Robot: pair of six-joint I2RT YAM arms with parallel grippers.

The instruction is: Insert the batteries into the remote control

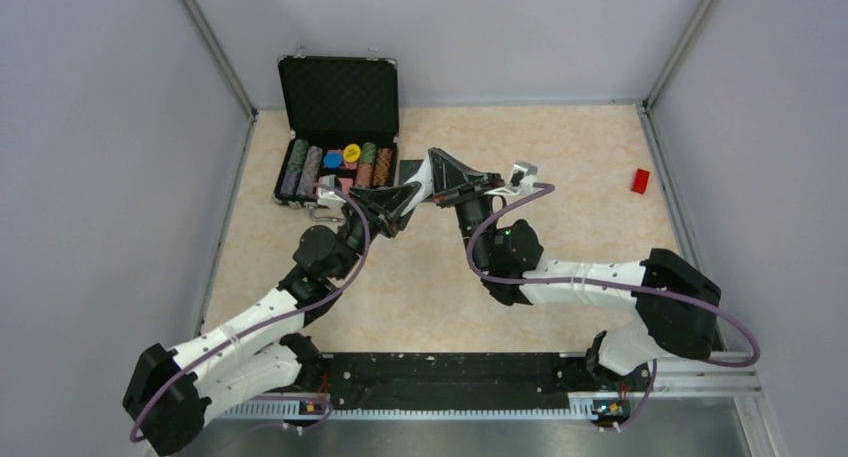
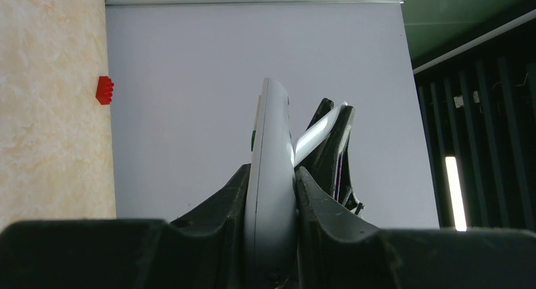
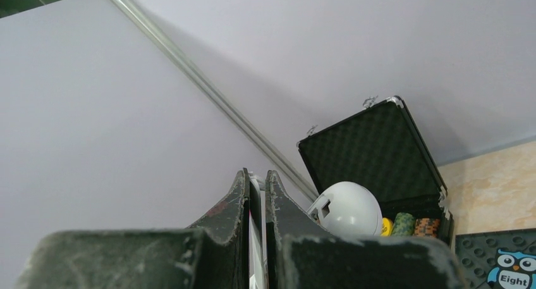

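Remote is up in the air over the middle of the table, seen edge-on in the left wrist view. The left gripper is clamped on it across its thickness, one finger on the button face, one on the back. Batteries aren't visible in any view, so loading looks not yet begun.

Right gripper is just beside the remote, jaws nearly closed on a thin white strip. It may be the battery cover, can't tell. Can't tell either whether the strip touches the remote.

Risks:
- The two grippers are very close, so a small misaligned move could knock fingers together and twist the remote in its grip.
- The remote is smooth plastic and mostly sticks out past the fingers. A side push or pull from the right arm could lever it loose or tilt it.
- The left finger on the back may cover part of the battery bay and block insertion.
- The strip is thin and pinched near one edge. If it slips it could fall onto the table or into the open case of chips close by.
- Both hands are full, so neither is free for a battery.

Owl tile lies beside the case. Red block is well apart, by the right wall.
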